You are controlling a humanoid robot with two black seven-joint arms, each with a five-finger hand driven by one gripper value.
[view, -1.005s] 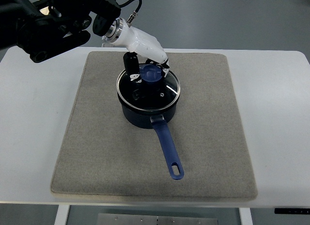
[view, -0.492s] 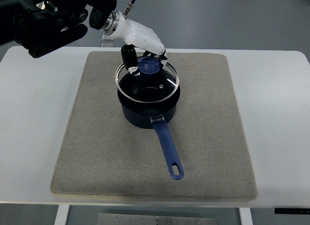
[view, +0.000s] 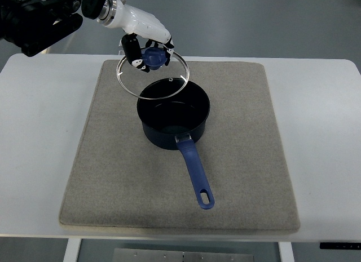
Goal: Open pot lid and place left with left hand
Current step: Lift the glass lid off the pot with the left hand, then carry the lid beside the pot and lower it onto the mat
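Observation:
A dark blue pot (view: pixel 172 120) with a long blue handle (view: pixel 196 176) stands uncovered near the middle of the grey mat (view: pixel 113 177). Its glass lid (view: pixel 153 76) with a metal rim hangs in the air above the pot's back left, tilted. My left hand (view: pixel 150 52), white with black fingers, is shut on the lid's blue knob (view: pixel 154 57). The left arm comes in from the upper left corner. My right hand does not show.
The mat lies on a white table (view: pixel 321 132). Bare mat stretches to the left of the pot (view: pixel 107 132) and to its right. Grey floor lies beyond the table's far edge.
The left hand has lifted the lid off the pot and carried it up and to the left. The pot stayed in place and now shows its open inside.

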